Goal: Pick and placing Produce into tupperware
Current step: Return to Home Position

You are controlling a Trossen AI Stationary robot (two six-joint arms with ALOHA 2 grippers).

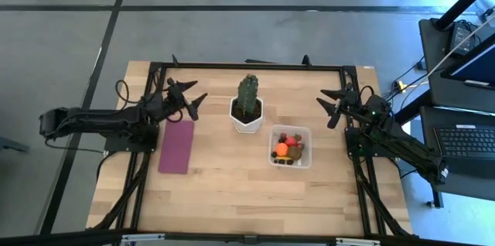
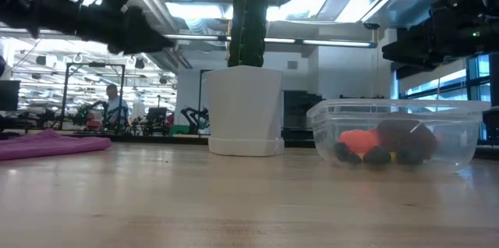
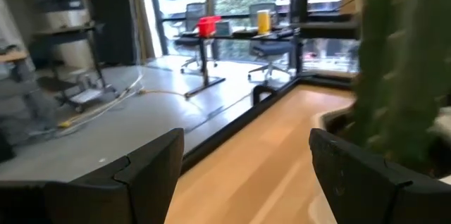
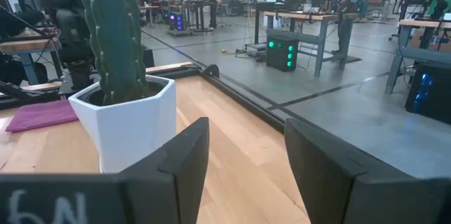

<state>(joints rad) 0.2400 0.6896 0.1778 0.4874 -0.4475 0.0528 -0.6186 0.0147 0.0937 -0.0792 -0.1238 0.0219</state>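
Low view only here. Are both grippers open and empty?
Observer: Yes for the left gripper: open, nothing in it, at the back left just behind the purple mat.
Operator: Right one?
Observer: The right gripper is open and empty too, at the back right, apart from the clear box.
Operator: Any strays outside the box?
Observer: None that I can see; the produce, with the orange piece, lies inside it.
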